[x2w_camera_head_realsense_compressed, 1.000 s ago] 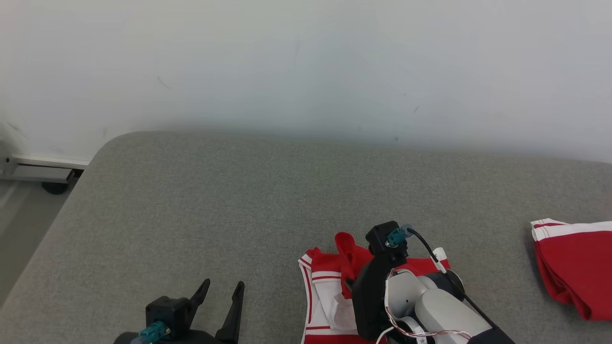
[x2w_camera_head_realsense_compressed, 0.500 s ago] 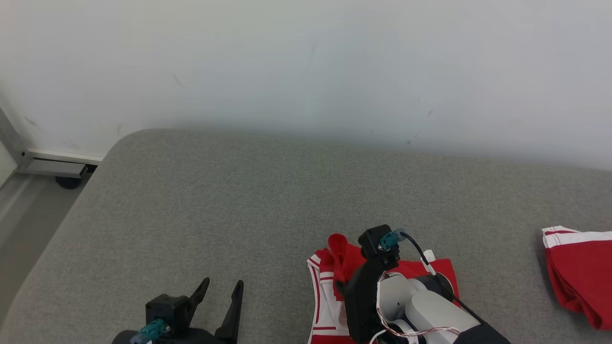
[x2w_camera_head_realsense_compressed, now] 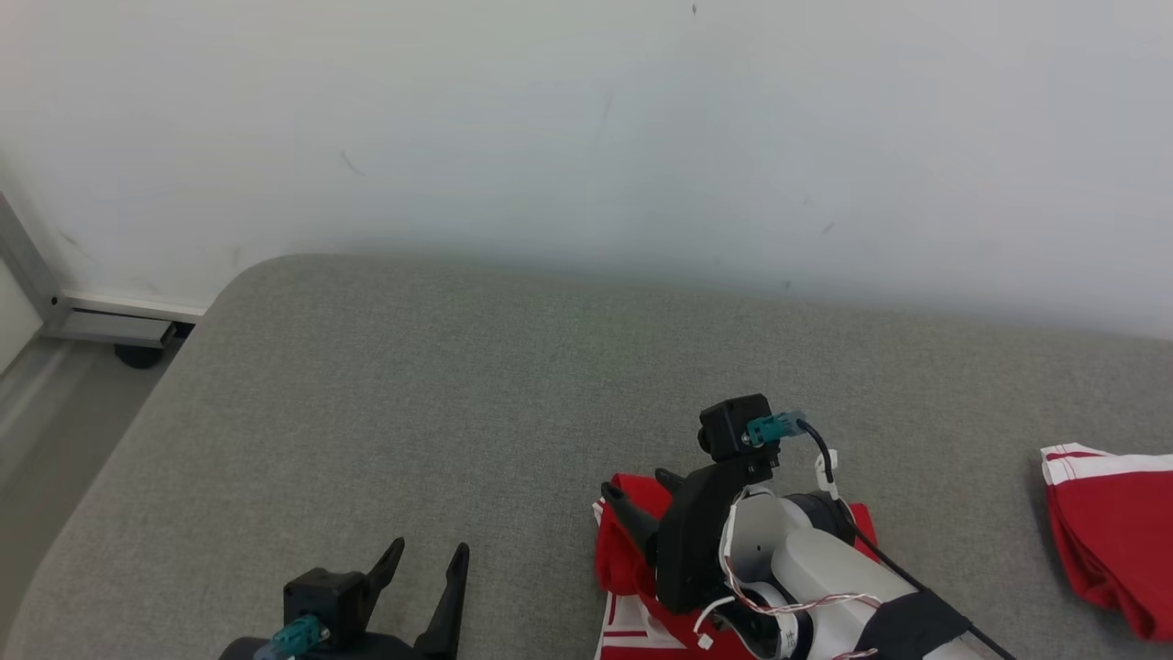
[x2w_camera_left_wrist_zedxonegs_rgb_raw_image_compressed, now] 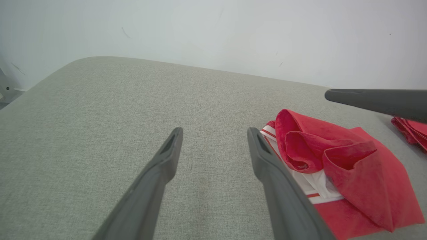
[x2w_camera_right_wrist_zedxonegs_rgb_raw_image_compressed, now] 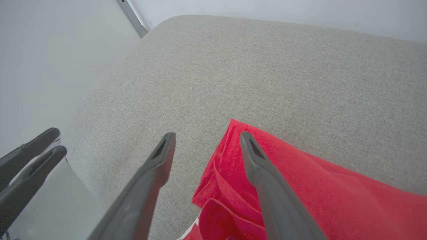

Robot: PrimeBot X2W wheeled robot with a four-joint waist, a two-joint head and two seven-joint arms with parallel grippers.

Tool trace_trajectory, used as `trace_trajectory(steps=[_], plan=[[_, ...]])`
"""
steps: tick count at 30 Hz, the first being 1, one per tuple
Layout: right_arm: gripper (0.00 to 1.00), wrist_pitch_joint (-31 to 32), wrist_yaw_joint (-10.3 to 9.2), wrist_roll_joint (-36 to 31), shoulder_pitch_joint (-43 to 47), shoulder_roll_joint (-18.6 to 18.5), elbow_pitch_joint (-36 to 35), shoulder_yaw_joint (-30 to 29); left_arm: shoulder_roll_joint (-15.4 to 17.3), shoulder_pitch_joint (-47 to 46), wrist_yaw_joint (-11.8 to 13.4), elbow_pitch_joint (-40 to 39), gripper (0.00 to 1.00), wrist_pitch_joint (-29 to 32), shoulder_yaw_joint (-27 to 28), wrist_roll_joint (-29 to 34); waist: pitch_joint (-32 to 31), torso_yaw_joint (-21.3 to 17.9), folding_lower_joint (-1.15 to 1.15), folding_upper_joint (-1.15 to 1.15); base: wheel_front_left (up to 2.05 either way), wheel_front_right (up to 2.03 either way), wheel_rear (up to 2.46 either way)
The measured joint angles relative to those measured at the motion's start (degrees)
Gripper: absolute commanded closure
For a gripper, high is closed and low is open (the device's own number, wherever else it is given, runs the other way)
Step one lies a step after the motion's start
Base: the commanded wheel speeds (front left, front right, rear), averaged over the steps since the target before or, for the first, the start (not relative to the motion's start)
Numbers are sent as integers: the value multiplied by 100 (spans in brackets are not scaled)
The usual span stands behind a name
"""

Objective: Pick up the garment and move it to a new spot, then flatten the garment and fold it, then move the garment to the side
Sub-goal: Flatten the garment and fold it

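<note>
The right gripper (x2w_camera_head_realsense_compressed: 634,483) hangs over the rumpled red-and-white garment (x2w_camera_head_realsense_compressed: 621,568), jaws spread wide and empty. The garment lies on a grey cushion (x2w_camera_head_realsense_compressed: 458,412). The left gripper (x2w_camera_head_realsense_compressed: 429,547), likewise wide open, holds nothing.

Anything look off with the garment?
Red-and-white fabric garment lies crumpled on the grey upholstered cushion, one edge rolled into loose folds, not flat. Right pincer hangs open over it.
</note>
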Motion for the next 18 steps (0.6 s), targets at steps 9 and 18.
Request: trace_trajectory(steps=[9, 18], plan=[[0, -260, 0, -516, -182, 8, 687, -303, 66, 138, 9, -4, 0, -34, 82, -10, -94, -78, 0, 0, 0, 0, 0], [0, -652, 0, -1189, 274, -249, 890, -1009, 126, 262, 66, -100, 0, -68, 177, -14, -210, -351, 0, 0, 0, 0, 0]])
